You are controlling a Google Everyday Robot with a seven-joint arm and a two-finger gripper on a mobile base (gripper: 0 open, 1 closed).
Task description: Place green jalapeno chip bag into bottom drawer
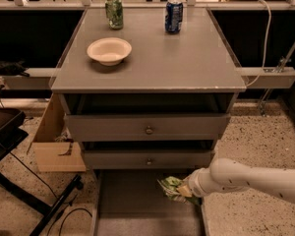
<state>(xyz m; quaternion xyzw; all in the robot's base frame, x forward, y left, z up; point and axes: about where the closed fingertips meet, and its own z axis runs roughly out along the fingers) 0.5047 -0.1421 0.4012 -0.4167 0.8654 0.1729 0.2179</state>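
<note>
The green jalapeno chip bag is crumpled and shiny, held at the right side of the open bottom drawer, just above its grey floor. My gripper reaches in from the right on a white arm and is shut on the bag's right end. The bottom drawer is pulled out toward the camera below the two upper drawers.
A white bowl, a green soda can and a blue can stand on the cabinet top. Two upper drawers with round knobs are slightly open. A cardboard box sits left of the cabinet; a black chair base is further left.
</note>
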